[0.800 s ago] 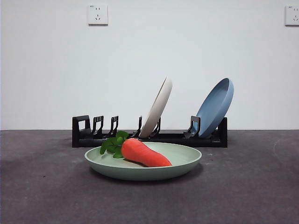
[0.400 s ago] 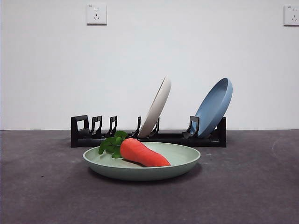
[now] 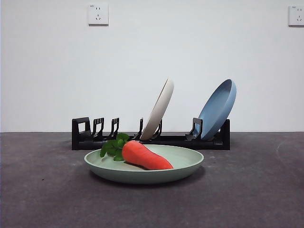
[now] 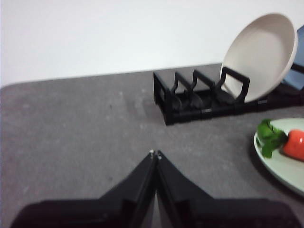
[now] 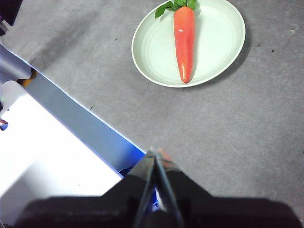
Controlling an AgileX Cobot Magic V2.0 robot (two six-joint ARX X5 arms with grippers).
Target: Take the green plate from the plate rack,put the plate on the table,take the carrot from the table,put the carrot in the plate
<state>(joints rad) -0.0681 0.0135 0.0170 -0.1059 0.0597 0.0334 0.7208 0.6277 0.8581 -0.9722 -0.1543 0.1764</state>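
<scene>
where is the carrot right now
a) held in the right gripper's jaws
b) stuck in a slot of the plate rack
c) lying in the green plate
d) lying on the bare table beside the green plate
c: the carrot lies inside the green plate, which sits flat on the table in front of the plate rack; the right wrist view shows it across the plate's middle, touched by neither gripper.
</scene>
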